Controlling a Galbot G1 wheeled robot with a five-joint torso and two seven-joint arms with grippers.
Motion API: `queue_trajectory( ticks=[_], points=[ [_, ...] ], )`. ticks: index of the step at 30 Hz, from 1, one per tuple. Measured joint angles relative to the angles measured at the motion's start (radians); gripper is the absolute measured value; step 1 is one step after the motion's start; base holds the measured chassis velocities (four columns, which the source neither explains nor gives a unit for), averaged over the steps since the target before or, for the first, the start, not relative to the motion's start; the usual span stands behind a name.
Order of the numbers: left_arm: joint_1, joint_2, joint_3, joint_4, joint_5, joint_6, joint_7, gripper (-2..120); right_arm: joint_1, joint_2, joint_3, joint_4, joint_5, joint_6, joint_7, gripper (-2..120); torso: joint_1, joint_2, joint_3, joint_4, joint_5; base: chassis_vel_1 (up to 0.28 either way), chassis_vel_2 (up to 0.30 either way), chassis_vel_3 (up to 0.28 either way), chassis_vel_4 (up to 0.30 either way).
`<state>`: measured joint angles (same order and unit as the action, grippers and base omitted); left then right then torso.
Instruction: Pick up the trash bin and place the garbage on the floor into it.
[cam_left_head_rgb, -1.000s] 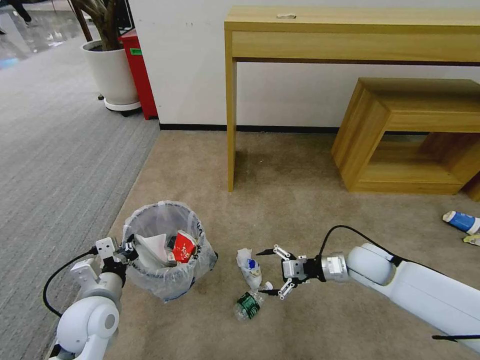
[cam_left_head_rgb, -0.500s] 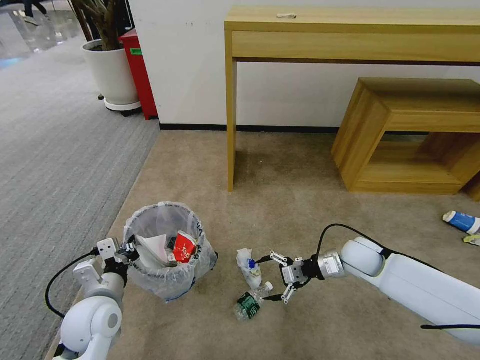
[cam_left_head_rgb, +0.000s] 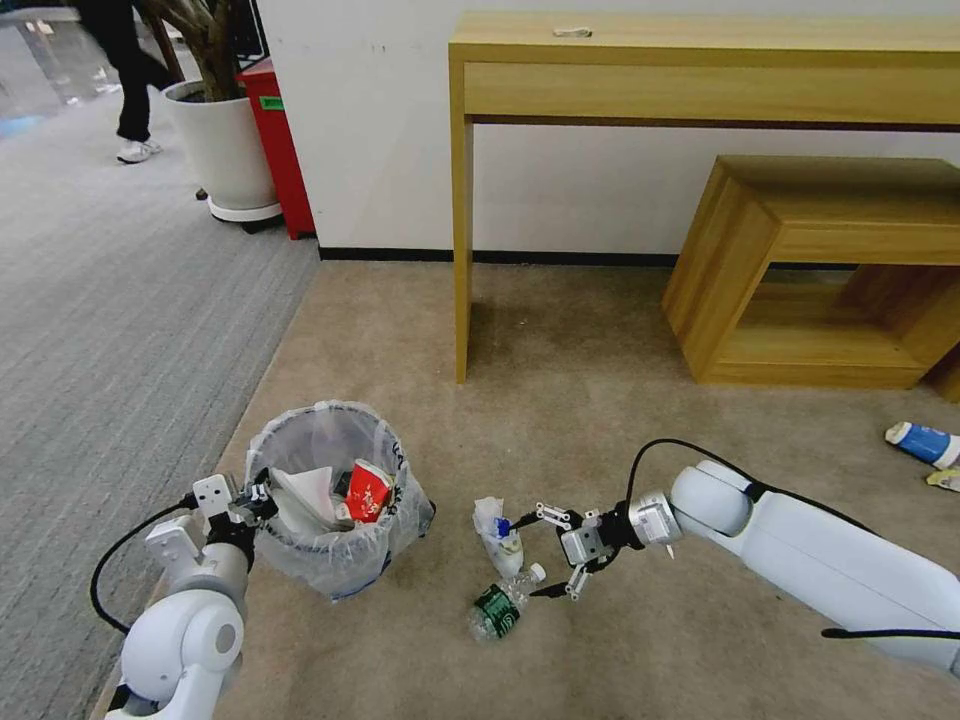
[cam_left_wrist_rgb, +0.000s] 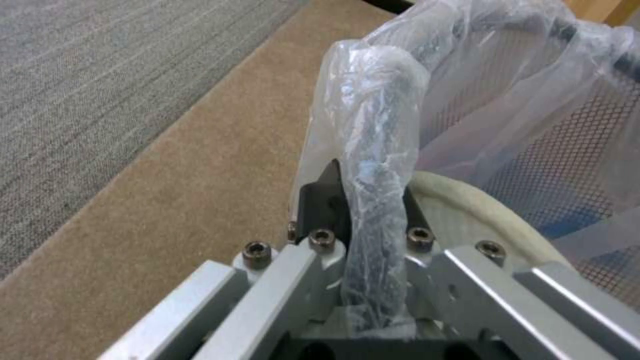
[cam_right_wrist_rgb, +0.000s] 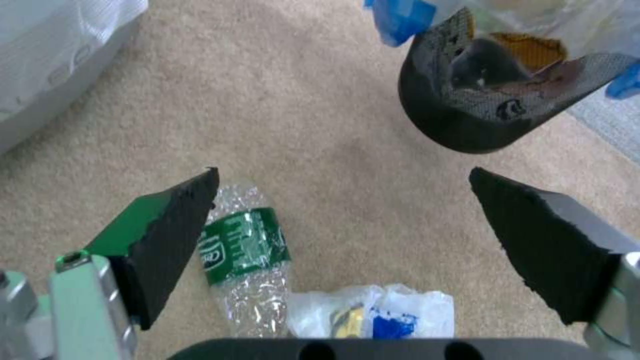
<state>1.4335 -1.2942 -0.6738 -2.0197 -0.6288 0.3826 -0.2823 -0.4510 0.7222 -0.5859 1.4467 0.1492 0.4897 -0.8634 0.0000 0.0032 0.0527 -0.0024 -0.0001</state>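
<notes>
Right gripper (cam_left_head_rgb: 534, 556) nearer bottle (cam_left_head_rgb: 497, 609), agape

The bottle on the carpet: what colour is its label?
Green, on the bottle; right wrist view shows it best.

The head camera looks forward and down across the carpet. The left wrist camera sits very close against the bin (cam_left_wrist_rgb: 507, 90) rim. The right wrist camera faces the floor, sharing the bottle (cam_right_wrist_rgb: 247, 255) (cam_left_head_rgb: 497, 609) with the head view.

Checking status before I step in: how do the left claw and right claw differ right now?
The left claw is shut on the trash bin rim; the right claw is open and empty. Left sits raised at the bin's edge; right hangs low by the bottle and white bag.
</notes>
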Motion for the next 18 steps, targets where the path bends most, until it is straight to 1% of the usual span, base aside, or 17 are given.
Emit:
queue_trajectory(
  ticks=[1,3,8,18],
  points=[
    [0.0,-0.005,0.0,0.0,0.001,0.0,0.0,2,-0.001,0.013,0.001,-0.018,-0.015,0.007,-0.001,91,0.0,0.0,0.0,0.0,0.0,0.0,0.0,0.0,0.0],
    [0.001,-0.008,0.0,-0.001,0.0,0.001,0.0,2,0.0,0.024,0.001,-0.033,-0.021,0.013,-0.004,91,0.0,0.0,0.0,0.0001,0.0,0.0,0.0,0.0,0.0],
    [0.001,-0.017,-0.005,-0.005,0.0,0.002,-0.001,2,0.009,0.055,-0.011,-0.068,-0.038,0.029,-0.016,98,0.0,0.0,0.0,0.0001,0.0001,0.0,0.0,0.0,0.0],
    [0.0,-0.038,-0.011,-0.015,0.0,0.003,-0.002,2,0.035,0.079,-0.05,-0.108,-0.05,0.03,-0.001,99,0.0,0.0,0.0,0.0001,0.0,0.0,0.0,0.0,0.0]
  ],
)
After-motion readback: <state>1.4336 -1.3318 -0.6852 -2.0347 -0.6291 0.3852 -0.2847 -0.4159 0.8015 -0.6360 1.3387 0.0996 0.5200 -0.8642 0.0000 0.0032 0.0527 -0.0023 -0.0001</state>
